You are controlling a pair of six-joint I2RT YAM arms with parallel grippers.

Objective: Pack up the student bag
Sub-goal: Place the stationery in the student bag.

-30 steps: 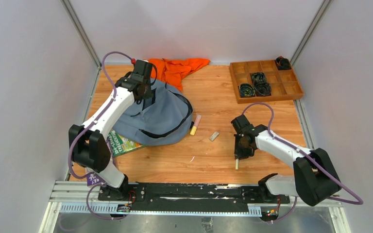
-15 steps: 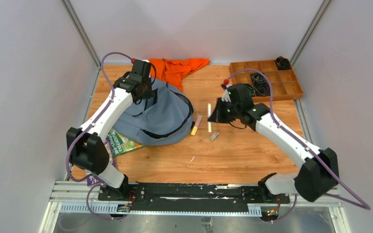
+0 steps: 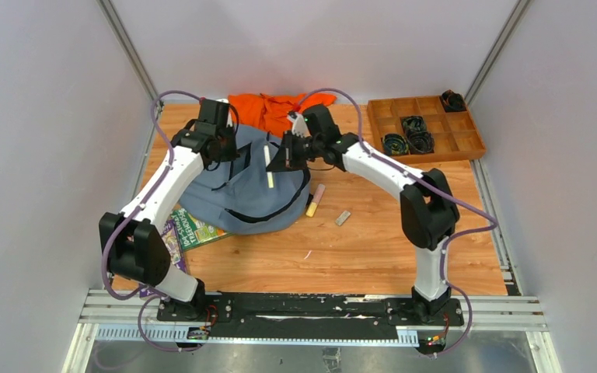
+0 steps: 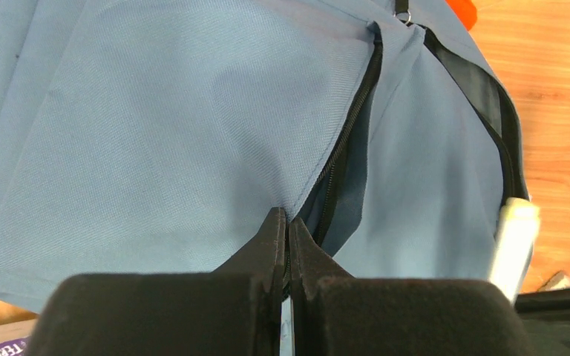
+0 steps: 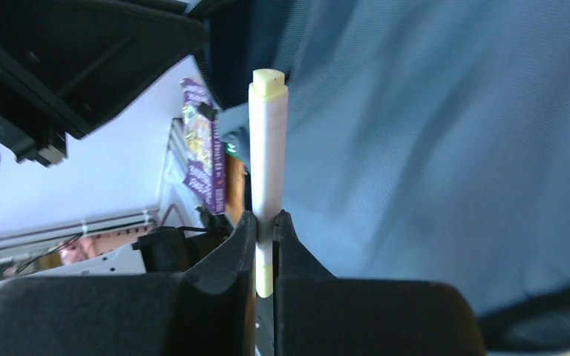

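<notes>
Student bag: slumped on the wooden table, with the orange garment touching its far edge.
Left gripper: clenched on the bag's fabric beside its zipper opening.
Right gripper: grasping a white highlighter above the bag.

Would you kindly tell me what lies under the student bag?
A green book pokes out from under the near-left edge of the student bag; its fabric covers the rest of the book and anything else beneath.
</notes>
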